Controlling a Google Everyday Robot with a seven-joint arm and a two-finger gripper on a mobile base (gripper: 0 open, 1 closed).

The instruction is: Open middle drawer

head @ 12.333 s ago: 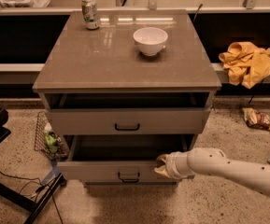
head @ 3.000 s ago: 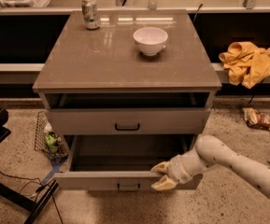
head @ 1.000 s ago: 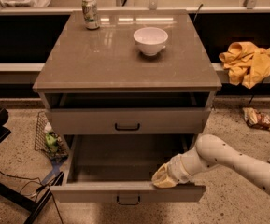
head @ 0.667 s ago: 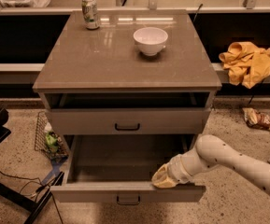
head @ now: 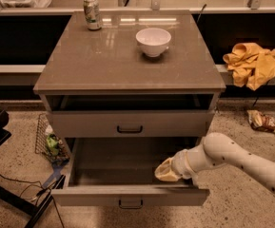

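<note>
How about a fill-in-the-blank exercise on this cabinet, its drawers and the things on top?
The pincer is above the middle drawer, which is ____, not shut.
The bowl on the cabinet top is coloured ____.
The can stands ____ near a back corner.
Missing words: open; white; upright.

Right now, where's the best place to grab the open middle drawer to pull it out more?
Probably the small black loop handle, centred on the low front panel of the middle drawer, coming from the front: it sticks out, leaving a gap to hook. The gripper hovers above the drawer's right front corner, behind that panel.
</note>
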